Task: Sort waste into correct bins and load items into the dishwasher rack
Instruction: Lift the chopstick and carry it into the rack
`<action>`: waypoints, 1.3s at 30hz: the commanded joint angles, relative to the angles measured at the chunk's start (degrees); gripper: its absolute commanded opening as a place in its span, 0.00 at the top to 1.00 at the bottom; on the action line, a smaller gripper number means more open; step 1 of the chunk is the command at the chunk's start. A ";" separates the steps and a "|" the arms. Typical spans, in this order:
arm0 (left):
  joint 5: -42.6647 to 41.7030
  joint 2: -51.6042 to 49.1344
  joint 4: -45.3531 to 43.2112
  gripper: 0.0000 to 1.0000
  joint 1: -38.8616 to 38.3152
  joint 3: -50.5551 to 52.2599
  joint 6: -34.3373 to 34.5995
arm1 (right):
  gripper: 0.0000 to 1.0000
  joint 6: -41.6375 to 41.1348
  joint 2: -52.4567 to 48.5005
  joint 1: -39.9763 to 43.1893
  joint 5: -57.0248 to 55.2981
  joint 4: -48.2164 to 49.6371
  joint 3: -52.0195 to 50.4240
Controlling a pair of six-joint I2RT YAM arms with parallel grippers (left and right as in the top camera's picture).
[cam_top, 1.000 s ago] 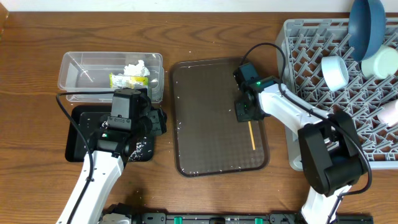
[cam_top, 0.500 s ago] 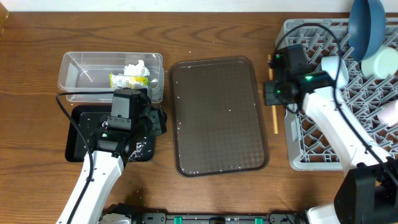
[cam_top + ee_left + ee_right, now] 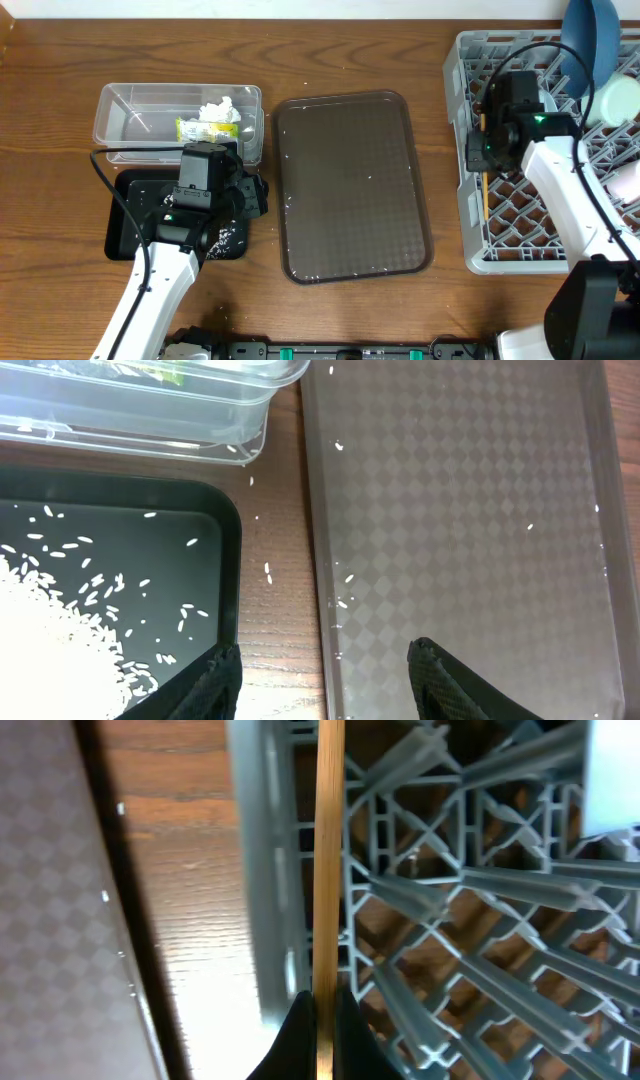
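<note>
- At right, dishwasher rack (image 3: 520,255) held plate (image 3: 590,40), mint bowl (image 3: 612,100), cup (image 3: 625,180) (loading nearly done).
- Clear tub (image 3: 120,110) had wrapper (image 3: 195,128), tissue (image 3: 218,108); black tray (image 3: 125,215) held rice (image 3: 50,650); stray grains (image 3: 268,570) lay outside.
- Right gripper (image 3: 322,1020) pinched chopstick (image 3: 329,840) over the rack's left edge; left gripper (image 3: 320,670) gaped empty.

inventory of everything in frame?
tub: 1, clear, back left
wrapper: 1, yellow-green, in tub
tissue: 1, white, in tub
black tray: 1, black, front left
rice: pile, white, black tray
serving tray: 1, brown, centre
rack: 1, grey, right
plate: 1, blue, rack
mint bowl: 1, mint, rack
white bowl: 1, white, rack
cup: 1, pinkish-white, rack
chopstick: 1, wooden, right gripper
left gripper: 1, black, open by black tray
right gripper: 1, black, holding chopstick
</note>
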State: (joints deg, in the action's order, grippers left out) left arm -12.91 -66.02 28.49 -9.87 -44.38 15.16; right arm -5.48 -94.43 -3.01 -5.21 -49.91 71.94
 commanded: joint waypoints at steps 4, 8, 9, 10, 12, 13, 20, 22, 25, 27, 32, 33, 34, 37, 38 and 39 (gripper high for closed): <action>0.57 -0.22 0.15 0.44 -0.13 -0.31 -0.52 | 0.99 4.98 0.31 1.99 -1.66 0.59 0.44; 0.57 -0.22 0.15 0.44 -0.13 -0.31 -0.52 | 0.99 4.94 0.31 2.10 -2.99 0.59 0.33; 0.57 -0.22 0.15 0.44 -0.13 -0.31 -0.52 | 0.99 4.94 0.31 2.10 -2.99 0.57 0.31; 0.57 -0.22 0.15 0.44 -0.13 -0.31 -0.52 | 0.99 4.94 0.31 2.10 -3.02 0.57 0.24; 0.57 -0.22 0.13 0.44 -0.13 -0.31 -0.52 | 0.99 4.96 0.28 2.08 -3.61 0.74 0.02; 0.57 -0.22 0.15 0.44 -0.13 -0.31 -0.50 | 0.99 4.98 0.24 2.05 -3.61 1.07 -0.22; 0.57 -0.22 0.15 0.44 -0.13 -0.31 -0.50 | 0.99 5.38 -2.12 2.64 -3.58 1.88 -1.31; 0.57 -0.22 0.15 0.44 -0.13 -0.31 -0.50 | 0.99 5.38 -3.02 2.71 -3.58 1.92 -1.44; 0.57 -0.22 0.15 0.44 -0.13 -0.31 -0.50 | 0.97 5.40 -4.09 2.71 -3.58 2.36 -1.44; 0.57 -0.22 0.15 0.44 -0.13 -0.31 -0.50 | 0.90 5.38 -4.61 2.64 -3.58 2.84 -1.44; 0.57 -0.22 0.15 0.44 -0.13 -0.31 -0.50 | 0.75 5.33 -4.81 2.29 -3.56 2.97 -1.44; 0.57 -0.22 0.15 0.44 -0.13 -0.31 -0.50 | 0.75 5.33 -4.81 2.29 -3.58 2.97 -1.44; 0.57 -0.22 0.15 0.44 -0.13 -0.31 -0.50 | 0.75 5.33 -4.81 2.29 -3.56 2.97 -1.44; 0.57 -0.22 0.15 0.44 -0.13 -0.31 -0.50 | 0.75 4.50 -4.81 2.29 -3.48 3.30 -1.44; 0.55 -0.22 0.17 0.44 -0.13 -0.31 -0.52 | 0.75 3.87 -4.76 2.23 -3.08 3.52 -1.44; 0.55 -0.22 0.17 0.44 -0.13 -0.31 -0.55 | 0.75 3.58 -4.59 2.19 -2.19 3.82 -1.44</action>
State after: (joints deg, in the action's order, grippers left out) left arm -12.91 -66.02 28.49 -9.87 -44.38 15.16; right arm -0.60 -98.87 -0.86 -7.97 -46.59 70.74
